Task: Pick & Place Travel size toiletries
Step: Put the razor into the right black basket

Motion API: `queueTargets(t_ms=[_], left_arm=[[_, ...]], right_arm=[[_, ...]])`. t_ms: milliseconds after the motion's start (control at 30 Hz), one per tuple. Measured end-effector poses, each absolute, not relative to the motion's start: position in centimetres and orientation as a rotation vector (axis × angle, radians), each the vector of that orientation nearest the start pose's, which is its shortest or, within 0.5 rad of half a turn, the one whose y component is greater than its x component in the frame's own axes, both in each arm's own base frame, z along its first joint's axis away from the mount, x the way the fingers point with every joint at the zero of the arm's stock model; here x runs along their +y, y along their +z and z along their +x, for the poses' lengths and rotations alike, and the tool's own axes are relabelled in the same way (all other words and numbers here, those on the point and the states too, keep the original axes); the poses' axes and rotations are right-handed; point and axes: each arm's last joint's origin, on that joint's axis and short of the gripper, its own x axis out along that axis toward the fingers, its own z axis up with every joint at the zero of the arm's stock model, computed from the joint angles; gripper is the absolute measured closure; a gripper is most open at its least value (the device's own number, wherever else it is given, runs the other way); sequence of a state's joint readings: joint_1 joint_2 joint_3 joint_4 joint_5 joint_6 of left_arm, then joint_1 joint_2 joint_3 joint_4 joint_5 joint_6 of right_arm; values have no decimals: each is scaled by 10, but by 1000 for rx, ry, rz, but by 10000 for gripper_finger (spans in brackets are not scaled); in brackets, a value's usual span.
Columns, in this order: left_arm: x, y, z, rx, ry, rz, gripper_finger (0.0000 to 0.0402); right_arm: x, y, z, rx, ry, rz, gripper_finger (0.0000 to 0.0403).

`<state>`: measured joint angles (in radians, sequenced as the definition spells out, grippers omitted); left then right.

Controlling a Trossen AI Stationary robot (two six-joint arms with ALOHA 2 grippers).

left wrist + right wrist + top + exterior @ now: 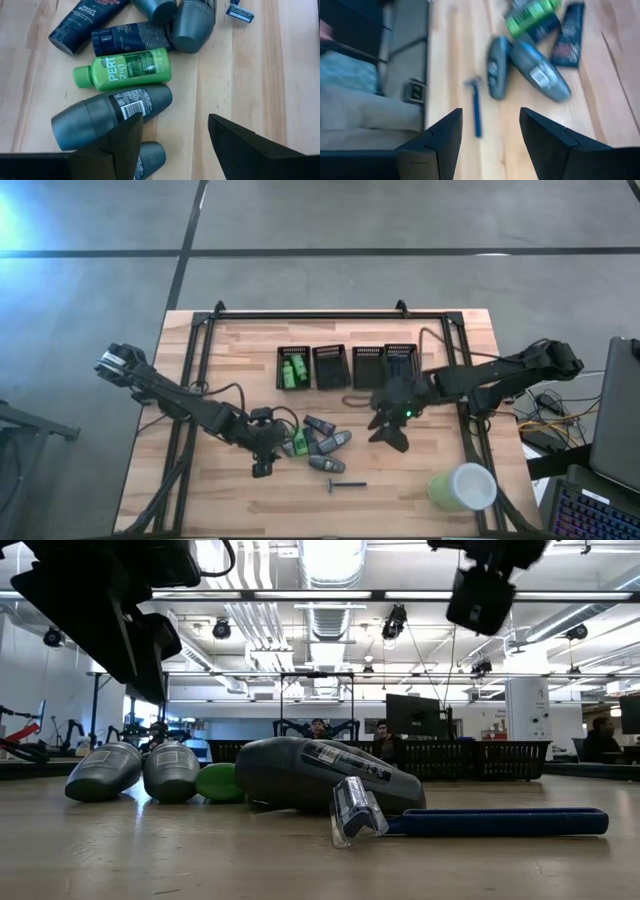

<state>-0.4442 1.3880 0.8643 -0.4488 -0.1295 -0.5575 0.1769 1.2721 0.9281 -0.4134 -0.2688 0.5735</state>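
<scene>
Both arms' jaws hang open, empty, the left above a green bottle [123,71] labelled "PERT 2in1".

razor [240,12]: only the head shows in the left wrist view, handle cut off
dark tubes [87,22]: one runs past the edge
right wrist view: toiletries smeared, labels unreadable
bins [345,366]: contents too small to name, just green and dark blue stuff

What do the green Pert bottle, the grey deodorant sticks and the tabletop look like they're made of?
Green bottle: looks like glossy plastic, with a printed label and a soft sheen. Grey deodorant stick: probably moulded plastic with a satin finish, dull highlights and a barcode sticker. Tabletop: light wood, with visible grain and plank seams.
</scene>
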Motion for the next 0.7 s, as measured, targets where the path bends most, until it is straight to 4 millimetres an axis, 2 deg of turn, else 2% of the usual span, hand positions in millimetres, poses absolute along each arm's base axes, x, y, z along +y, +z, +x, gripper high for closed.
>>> queueTargets(t_ms=[333,500,700], left_arm=[[-111,212,243,991,-15,-232,172],[-112,209,237,1047,17,-242,172],[-111,205,230,1101,40,-169,172]], right_arm=[[72,235,270,991,192,546,236],[90,221,272,1052,224,525,246],[103,201,283,1104,165,526,251]])
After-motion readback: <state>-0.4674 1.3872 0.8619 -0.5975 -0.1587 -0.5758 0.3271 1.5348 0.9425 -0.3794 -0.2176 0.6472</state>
